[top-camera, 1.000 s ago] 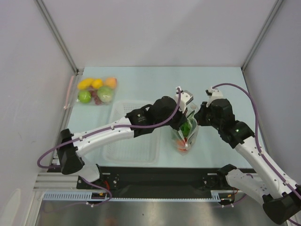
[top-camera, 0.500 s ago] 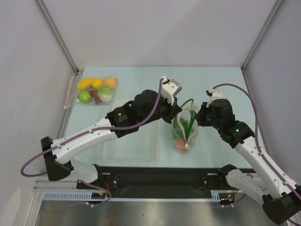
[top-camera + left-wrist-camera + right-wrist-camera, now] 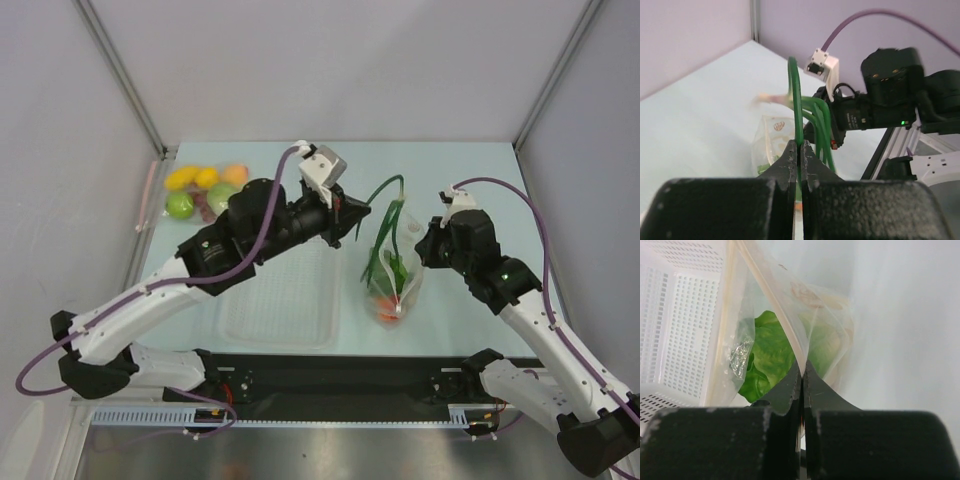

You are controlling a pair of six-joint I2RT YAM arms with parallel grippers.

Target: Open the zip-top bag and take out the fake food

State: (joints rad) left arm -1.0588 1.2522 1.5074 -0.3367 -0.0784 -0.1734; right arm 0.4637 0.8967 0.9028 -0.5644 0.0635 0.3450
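Crinkly colourless see-through zip-top bag [image 3: 398,290] stands right of the middle of the pale worktop [image 3: 480,170], toward the near edge, mouth up and already open. The right tool [image 3: 418,252] is pinched together on the bag's right-hand rim, holding it upright; the right wrist view shows it closed tight on the plastic edge. The left tool [image 3: 350,212] is clamped on the thin dark-green toy stalks [image 3: 796,100], which arc up above the mouth toward the far edge. Their lower ends hang free above the bag, so this item is already out. In the bag are a green leafy toy lettuce head [image 3: 767,352] and a red-orange lump low down [image 3: 384,302], likely the tomato. White pieces not made out. A white perforated plastic basket [image 3: 280,300] sits just left of the bag along the near edge. A clear pouch of round yellow, orange and green fruits [image 3: 205,192] lies at the far-left corner, not involved. Judgement: opening is done and removal has barely begun. The stalks need setting down, then the lettuce, the tomato and any small bits.
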